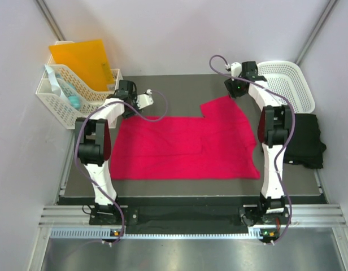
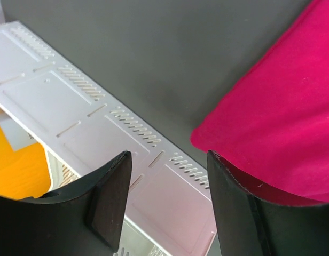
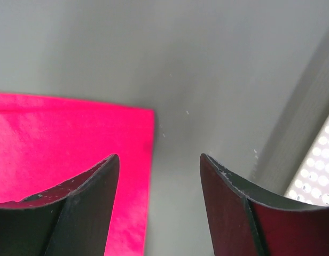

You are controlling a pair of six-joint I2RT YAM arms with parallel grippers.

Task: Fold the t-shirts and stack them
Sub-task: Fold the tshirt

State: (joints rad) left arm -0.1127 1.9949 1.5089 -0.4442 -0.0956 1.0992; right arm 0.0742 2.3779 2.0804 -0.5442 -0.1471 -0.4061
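The pinkish-red t-shirt [image 1: 182,145] lies spread flat in the middle of the grey table, one sleeve reaching toward the back right. Its edge shows in the left wrist view [image 2: 282,117] and a corner in the right wrist view [image 3: 63,138]. The black t-shirt [image 1: 305,140] lies folded at the table's right edge. My left gripper [image 1: 146,100] is open and empty just past the red shirt's back left corner. My right gripper [image 1: 235,86] is open and empty above the table beside the sleeve's far corner.
A white lattice basket [image 1: 290,84] stands at the back right. A white rack [image 1: 72,93] with an orange folder [image 1: 86,59] stands at the back left. A perforated plastic wall forms the rack's side.
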